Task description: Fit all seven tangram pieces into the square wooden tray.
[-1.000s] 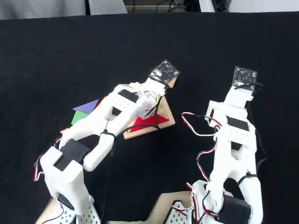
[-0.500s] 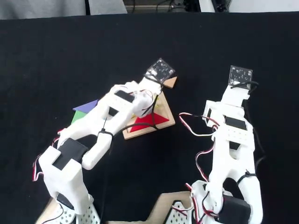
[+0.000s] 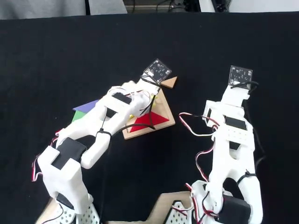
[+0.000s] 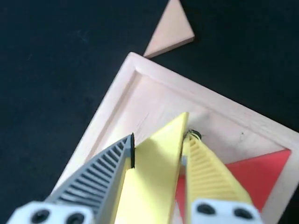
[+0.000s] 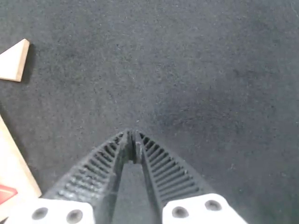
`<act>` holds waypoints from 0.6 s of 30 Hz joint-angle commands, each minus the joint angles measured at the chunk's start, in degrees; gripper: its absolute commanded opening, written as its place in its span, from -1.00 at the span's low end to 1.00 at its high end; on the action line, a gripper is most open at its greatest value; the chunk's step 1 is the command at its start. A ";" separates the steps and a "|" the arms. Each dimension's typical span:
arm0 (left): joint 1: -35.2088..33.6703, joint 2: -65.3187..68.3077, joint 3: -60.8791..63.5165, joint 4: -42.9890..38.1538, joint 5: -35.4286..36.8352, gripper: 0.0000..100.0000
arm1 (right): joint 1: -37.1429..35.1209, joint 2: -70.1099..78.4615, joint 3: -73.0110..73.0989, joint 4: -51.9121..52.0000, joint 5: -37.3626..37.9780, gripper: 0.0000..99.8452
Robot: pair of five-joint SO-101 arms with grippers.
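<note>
Clamping the yellow piece [image 4: 154, 182] in the left gripper [image 4: 161, 137] over the wooden tray [image 4: 110, 107], beside the red triangle [image 4: 261, 172] lying in it. Judging it light, stiff, thin and slick-faced, so best gripped across opposite edges near mid-body. Holding the right gripper [image 5: 133, 140] pressed together over bare cloth [image 5: 210, 70] at the tray's 3 o'clock. Counting five pieces, one each: yellow, red, bare-wood triangle [image 3: 169, 82] outside at 1 o'clock, purple piece [image 3: 88, 106] and green piece [image 3: 77, 117] at 9 o'clock.

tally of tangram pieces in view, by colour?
yellow piece: 1, in the left tool
red piece: 1, in the tray
plain wood piece: 1, on the cloth beside the tray
purple piece: 1
green piece: 1
Total: 5 pieces in view
</note>
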 commanded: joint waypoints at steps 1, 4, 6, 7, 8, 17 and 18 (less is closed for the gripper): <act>-1.01 -2.02 -0.13 -1.67 -0.26 -0.74 | -0.97 -1.63 -4.00 -1.14 0.53 -0.97; -0.92 -2.11 -0.13 -1.67 -0.26 -0.77 | -1.05 -1.63 -4.00 -1.14 0.53 -0.97; -0.92 -2.11 -0.13 -1.67 -0.26 -0.78 | -1.05 -1.63 -4.00 -1.14 0.53 -0.97; -0.92 -2.11 -0.13 -1.67 -0.26 -0.78 | -1.05 -1.63 -4.00 -1.14 0.53 -0.97; -0.92 -2.11 -0.13 -1.67 -0.26 -0.78 | -1.05 -1.63 -4.00 -1.14 0.53 -0.97; -3.03 -8.88 0.13 3.69 0.18 -0.78 | -1.05 -1.63 -4.00 -1.14 0.53 -0.97; -3.65 -12.75 0.22 6.86 0.35 -0.78 | -1.05 -1.63 -4.00 -1.14 0.53 -0.97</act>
